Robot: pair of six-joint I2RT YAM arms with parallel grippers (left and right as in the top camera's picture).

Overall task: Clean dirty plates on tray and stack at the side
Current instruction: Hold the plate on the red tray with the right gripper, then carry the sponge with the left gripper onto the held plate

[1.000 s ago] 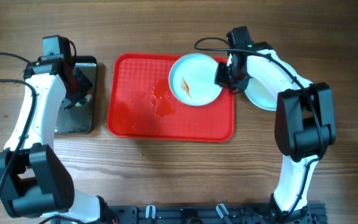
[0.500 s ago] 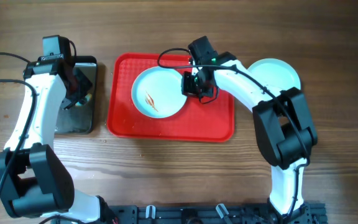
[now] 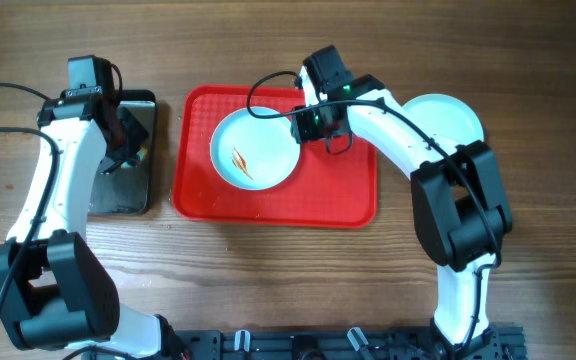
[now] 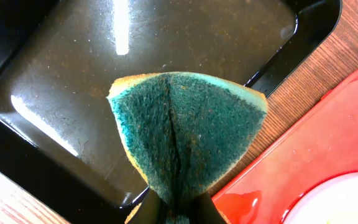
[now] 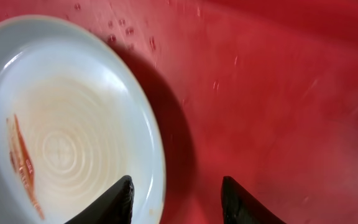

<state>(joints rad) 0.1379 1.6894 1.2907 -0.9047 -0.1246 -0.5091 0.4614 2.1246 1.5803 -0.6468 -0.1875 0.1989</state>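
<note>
A dirty plate (image 3: 255, 150), pale with an orange-brown streak, lies flat on the left-middle of the red tray (image 3: 343, 195). My right gripper (image 3: 306, 126) is at the plate's right edge. In the right wrist view it (image 5: 176, 185) is open, its fingers straddling the rim of the plate (image 5: 61, 124) over the tray (image 5: 272, 93). My left gripper (image 3: 128, 150) hangs over the black tray (image 3: 118, 195). In the left wrist view it (image 4: 179, 214) is shut on a folded green sponge (image 4: 185, 130).
A clean pale plate (image 3: 448, 115) sits on the wooden table just right of the red tray. The black tray (image 4: 73, 62) holds a film of dark liquid. A cable loops above the right wrist.
The right gripper slid the dirty plate from the tray's right corner to its left-middle, then opened and let go of the rim. The left arm has not moved.
</note>
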